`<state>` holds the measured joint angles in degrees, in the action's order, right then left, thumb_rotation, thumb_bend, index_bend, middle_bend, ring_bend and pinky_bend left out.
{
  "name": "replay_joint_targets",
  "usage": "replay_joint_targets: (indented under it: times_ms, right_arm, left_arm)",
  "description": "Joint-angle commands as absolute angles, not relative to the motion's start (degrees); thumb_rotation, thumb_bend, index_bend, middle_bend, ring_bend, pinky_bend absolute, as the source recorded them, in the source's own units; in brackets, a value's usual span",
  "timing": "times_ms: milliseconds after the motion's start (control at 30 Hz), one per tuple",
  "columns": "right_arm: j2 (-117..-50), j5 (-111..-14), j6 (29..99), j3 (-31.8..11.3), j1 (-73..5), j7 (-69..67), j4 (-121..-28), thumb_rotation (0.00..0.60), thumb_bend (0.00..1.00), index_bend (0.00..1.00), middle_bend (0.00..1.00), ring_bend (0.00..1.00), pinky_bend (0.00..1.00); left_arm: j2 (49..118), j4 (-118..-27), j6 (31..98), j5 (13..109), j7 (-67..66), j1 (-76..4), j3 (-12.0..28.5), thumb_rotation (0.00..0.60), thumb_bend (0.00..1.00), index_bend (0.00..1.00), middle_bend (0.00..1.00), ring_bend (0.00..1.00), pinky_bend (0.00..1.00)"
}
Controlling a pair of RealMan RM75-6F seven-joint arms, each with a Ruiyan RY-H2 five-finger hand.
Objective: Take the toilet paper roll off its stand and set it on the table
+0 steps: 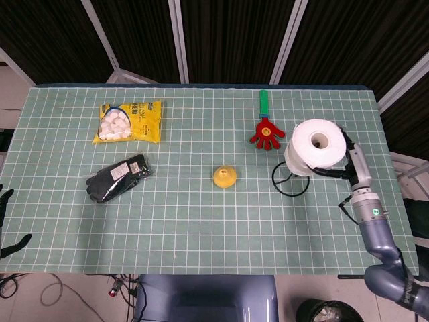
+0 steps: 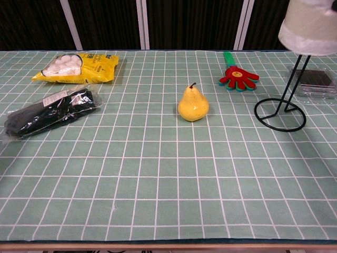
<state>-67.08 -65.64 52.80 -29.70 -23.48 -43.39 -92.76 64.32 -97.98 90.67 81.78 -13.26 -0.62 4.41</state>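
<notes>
Right robot hand (image 1: 353,163) grips the toilet paper roll (image 1: 314,147) from its right side, fingers wrapped round the wall, core hole facing up. Side grip makes sense: it leaves the core free to slide along the post.

Roll is high above the stand (image 2: 280,109), near the right edge of the bench (image 1: 201,215). In the chest view the roll's bottom sits at the top of the slanted post; can't tell whether the post tip is still inside the core or just clear. The wire base ring rests flat on the bench, so the stand isn't being dragged up with the roll.

Judgement: lift phase nearly done. The post leans, so the roll probably has to follow that slant until free, otherwise the core may snag and tip the stand. Then shift sideways to bare bench and lower.

Obstacles near the drop zone:
- red hand clapper (image 1: 266,126), just toward the far edge from the stand
- clear packet (image 2: 315,80), at the right edge behind the stand
- pear (image 2: 192,104), mid-bench, well apart
- yellow snack bag (image 1: 129,121) and black packaged item (image 1: 118,177), left side, irrelevant

Left robot hand: only dark fingertips (image 1: 5,197) show off the left edge, spread open and empty.
</notes>
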Motion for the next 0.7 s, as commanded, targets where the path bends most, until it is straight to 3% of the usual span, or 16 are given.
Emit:
replay_joint_targets:
  times_ms: [33, 300, 500, 700]
  right_arm:
    - [-57.0, -64.1, 49.9, -33.7, -21.4, -43.7, -99.8, 0.600, 0.04, 0.35, 0.34, 0.28, 0.01]
    - [-40.2, -61.8, 46.8, -39.1, -17.1, -48.6, -103.1, 0.600, 0.04, 0.35, 0.34, 0.28, 0.01]
    - [-36.1, -60.7, 47.1, -39.4, -15.0, -53.2, -100.6, 0.600, 0.04, 0.35, 0.34, 0.28, 0.01]
    - [-36.1, -63.4, 46.4, -37.0, -13.5, -57.6, -97.4, 0.600, 0.04, 0.35, 0.34, 0.28, 0.01]
  left_arm:
    - [64.4, -98.0, 90.6, 81.8, -13.3, -0.6, 4.4, 0.600, 0.10, 0.12, 0.00, 0.00, 0.00]
    - [64.3, -98.1, 90.7, 81.7, -13.1, -0.6, 4.4, 0.600, 0.10, 0.12, 0.00, 0.00, 0.00]
    - [64.4, -98.1, 90.6, 81.8, -13.5, -0.6, 4.3, 0.600, 0.10, 0.12, 0.00, 0.00, 0.00]
    - [64.5, -98.2, 90.8, 81.9, -13.6, -0.6, 4.3, 0.600, 0.10, 0.12, 0.00, 0.00, 0.00]
